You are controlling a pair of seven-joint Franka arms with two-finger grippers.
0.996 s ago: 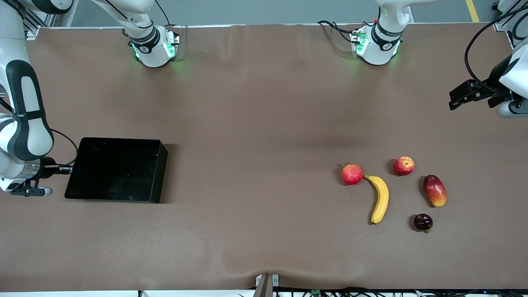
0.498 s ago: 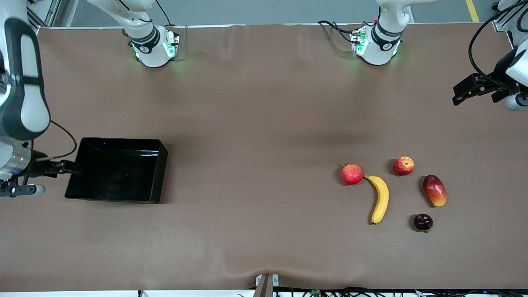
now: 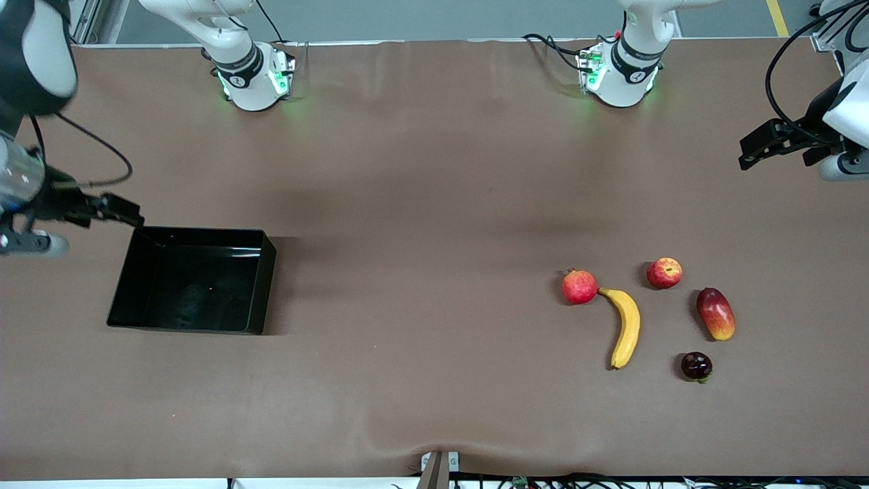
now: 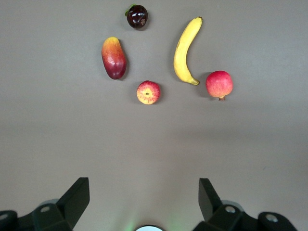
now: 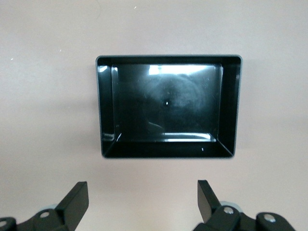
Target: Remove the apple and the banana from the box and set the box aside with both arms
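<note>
At the right arm's end of the table: box set aside, empty.
Right gripper [image 3: 112, 207]: fingers spread, holding nothing; over the table just off the box's corner toward the bases.
Left gripper [image 3: 764, 146]: fingers spread, empty; waiting over bare table at the left arm's end.
Box [image 3: 193, 280]: flat on the table, well apart from the fruit.
Banana [image 3: 626, 327]: on the table, stem end near the pomegranate [image 3: 579, 286].
Apple [image 3: 664, 273]: on the table beside the mango [image 3: 715, 313]; a dark plum [image 3: 696, 365] nearer the camera.
Step, as judged: task looks complete. Lift both arms straight up, clear of the box walls and fruit, so nothing gets nudged.
</note>
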